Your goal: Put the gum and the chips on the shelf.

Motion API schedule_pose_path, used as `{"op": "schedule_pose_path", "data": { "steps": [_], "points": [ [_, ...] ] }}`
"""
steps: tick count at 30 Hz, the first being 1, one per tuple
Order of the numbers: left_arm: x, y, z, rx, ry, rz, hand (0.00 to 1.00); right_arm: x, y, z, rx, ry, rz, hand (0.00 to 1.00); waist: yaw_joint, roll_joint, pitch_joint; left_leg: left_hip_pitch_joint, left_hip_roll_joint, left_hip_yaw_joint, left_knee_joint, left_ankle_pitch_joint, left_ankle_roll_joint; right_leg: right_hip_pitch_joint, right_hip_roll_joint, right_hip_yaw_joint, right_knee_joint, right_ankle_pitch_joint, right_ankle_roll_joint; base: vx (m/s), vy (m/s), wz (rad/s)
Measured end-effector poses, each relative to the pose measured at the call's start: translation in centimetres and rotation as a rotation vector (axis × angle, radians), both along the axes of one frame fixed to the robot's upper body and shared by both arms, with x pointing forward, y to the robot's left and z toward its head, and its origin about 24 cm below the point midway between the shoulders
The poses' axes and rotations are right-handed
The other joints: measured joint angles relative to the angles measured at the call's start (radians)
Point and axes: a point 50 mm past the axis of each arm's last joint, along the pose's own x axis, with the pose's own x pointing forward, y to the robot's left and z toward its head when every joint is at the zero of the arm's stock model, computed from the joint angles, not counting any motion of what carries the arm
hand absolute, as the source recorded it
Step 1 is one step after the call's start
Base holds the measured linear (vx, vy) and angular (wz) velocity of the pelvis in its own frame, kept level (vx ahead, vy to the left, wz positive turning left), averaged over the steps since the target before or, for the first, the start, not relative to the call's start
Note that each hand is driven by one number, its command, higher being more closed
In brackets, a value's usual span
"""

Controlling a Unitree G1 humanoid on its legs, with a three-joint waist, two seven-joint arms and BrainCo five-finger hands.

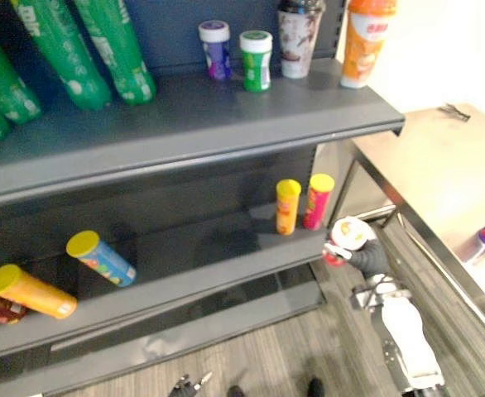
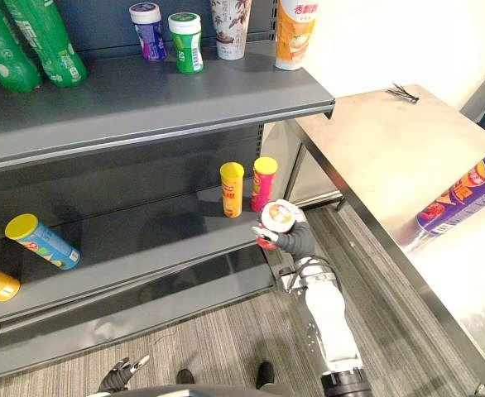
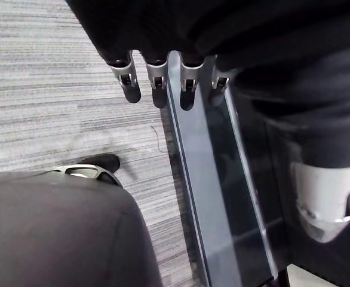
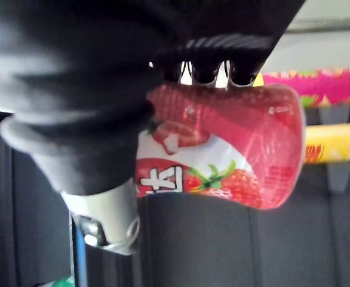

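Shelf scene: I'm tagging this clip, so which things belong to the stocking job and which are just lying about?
Job: red tub in the right hand; lower shelf; purple chip can on the table.
Lying about: green tubes; orange cup; black clip; left hand, hanging idle.

Head stereo over shelf (image 1: 226, 116), wrists close

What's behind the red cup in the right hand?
Behind the red cup, a yellow can and a pink can stand upright side by side on the lower shelf. The cup and the right hand gripping it cover part of the shelf's edge there.
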Motion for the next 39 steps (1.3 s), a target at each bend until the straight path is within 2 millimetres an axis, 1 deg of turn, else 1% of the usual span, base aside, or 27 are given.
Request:
{"op": "schedule_pose_path", "data": {
  "steps": [1,2,3,4,5,7,9,11,16,21,23,25,26,27,30,31,35,39],
  "points": [
    [0.1,0.0,0.0,0.003,-0.001,0.001,0.0,0.2,1.4,0.4,0.031,-0.005,0.071,1.0,0.002,-0.001,-0.001,0.003,0.0,0.002,0.0,0.0,0.0,0.003,0.001,0.002,-0.006,0.002,0.0,0.0,0.0,0.0],
    [0.1,0.0,0.0,0.003,0.0,0.001,0.0,0.3,2.1,0.7,0.038,-0.012,0.106,1.0,0.002,-0.001,-0.001,0.004,0.001,0.003,0.0,0.0,-0.001,0.004,0.002,0.005,-0.006,0.003,0.0,0.01,-0.019,-0.07],
    [0.2,-0.1,0.0,0.002,0.002,0.003,0.0,0.4,3.4,1.3,0.063,-0.027,0.177,1.0,0.003,-0.002,-0.002,0.005,0.001,0.009,-0.001,0.0,0.0,0.003,0.003,0.013,-0.009,0.007,-0.003,-0.01,-0.02,-0.15],
    [0.3,-0.1,0.0,0.005,0.001,0.004,0.0,0.6,4.5,2.2,0.081,-0.056,0.241,1.0,0.01,-0.003,-0.002,0.006,0.002,0.019,-0.001,0.0,0.0,0.004,0.004,0.021,-0.017,0.013,-0.004,-0.01,-0.02,-0.19],
    [0.3,-0.1,0.0,0.006,0.002,0.005,0.0,0.6,5.0,2.7,0.097,-0.068,0.269,1.0,0.012,-0.003,-0.002,0.008,0.002,0.021,-0.001,0.0,0.0,0.004,0.005,0.024,-0.017,0.014,-0.005,-0.02,-0.018,-0.14],
    [0.3,-0.2,-0.1,0.007,0.017,0.008,0.0,0.8,6.7,4.3,0.138,-0.111,0.356,1.0,0.012,-0.005,-0.004,0.018,0.002,0.02,-0.001,0.0,0.0,0.015,0.005,0.024,-0.017,0.014,-0.005,-0.04,-0.019,-0.01],
    [0.4,-0.1,-0.1,0.008,0.02,0.008,0.0,0.7,7.3,5.1,0.163,-0.132,0.395,1.0,0.015,-0.01,-0.007,0.019,0.003,0.02,-0.001,0.0,0.0,0.015,0.005,0.025,-0.017,0.014,-0.005,-0.05,-0.017,0.0],
    [0.4,-0.1,-0.1,0.012,0.023,0.01,0.0,0.6,8.4,6.2,0.188,-0.16,0.459,1.0,0.017,-0.014,-0.01,0.02,0.003,0.02,0.0,0.0,0.0,0.016,0.005,0.028,-0.018,0.018,-0.006,-0.06,-0.016,-0.03],
    [0.4,-0.1,-0.2,0.013,0.038,0.014,0.0,0.7,10.4,8.2,0.163,-0.211,0.552,1.0,0.025,-0.015,-0.01,0.027,0.003,0.021,-0.004,0.005,0.003,0.019,0.006,0.032,-0.017,0.025,-0.009,-0.05,-0.015,-0.02],
    [0.3,0.1,-0.2,0.027,0.044,0.024,0.0,1.4,11.1,10.6,0.161,-0.277,0.574,1.0,0.029,-0.026,-0.017,0.034,0.003,0.019,-0.024,0.021,0.003,0.019,0.011,0.031,-0.017,0.026,-0.011,-0.03,-0.018,0.01],
    [0.2,0.2,-0.2,0.029,0.054,0.026,0.0,1.8,11.4,11.9,0.143,-0.32,0.579,1.0,0.029,-0.028,-0.019,0.035,0.003,0.019,-0.024,0.022,0.003,0.019,0.011,0.031,-0.016,0.026,-0.011,0.0,0.0,0.0],
    [0.1,0.3,-0.2,0.033,0.061,0.027,0.0,2.4,11.5,13.7,0.125,-0.376,0.563,1.0,0.028,-0.033,-0.022,0.036,0.003,0.019,-0.024,0.024,0.003,0.019,0.011,0.03,-0.016,0.026,-0.011,0.0,0.0,0.0],
    [0.1,0.4,-0.2,0.033,0.063,0.027,0.0,2.6,11.6,14.1,0.117,-0.387,0.559,1.0,0.028,-0.034,-0.023,0.036,0.004,0.019,-0.024,0.024,0.003,0.019,0.011,0.03,-0.016,0.026,-0.011,0.0,0.0,0.0],
    [0.1,0.5,-0.2,0.036,0.063,0.027,0.0,3.4,11.6,15.1,0.095,-0.413,0.539,1.0,0.029,-0.037,-0.023,0.036,0.004,0.019,-0.025,0.025,0.003,0.02,0.011,0.028,-0.016,0.026,-0.011,0.0,0.0,0.0],
    [0.2,0.6,-0.2,0.04,0.06,0.029,0.0,4.8,10.8,16.7,0.1,-0.44,0.455,1.0,0.033,-0.043,-0.023,0.036,0.004,0.016,-0.025,0.025,0.003,0.021,0.011,0.024,-0.016,0.026,-0.011,0.0,-0.004,0.01],
    [0.2,0.8,-0.1,0.043,0.059,0.032,0.0,5.6,10.1,17.7,0.105,-0.457,0.403,1.0,0.037,-0.046,-0.023,0.036,0.004,0.016,-0.025,0.025,0.003,0.022,0.011,0.023,-0.016,0.026,-0.011,0.0,0.0,0.0],
    [0.1,0.8,-0.1,0.044,0.063,0.035,0.0,7.3,9.4,19.8,0.072,-0.486,0.317,1.0,0.038,-0.05,-0.023,0.037,0.004,0.016,-0.025,0.028,0.002,0.024,0.012,0.02,-0.016,0.026,-0.011,0.0,0.0,0.0],
    [0.1,0.8,-0.1,0.044,0.062,0.037,0.0,8.5,8.9,21.2,0.043,-0.495,0.257,1.0,0.04,-0.051,-0.022,0.037,0.006,0.014,-0.025,0.028,0.002,0.025,0.014,0.018,-0.017,0.026,-0.011,0.0,0.0,0.0]
  ]
}}
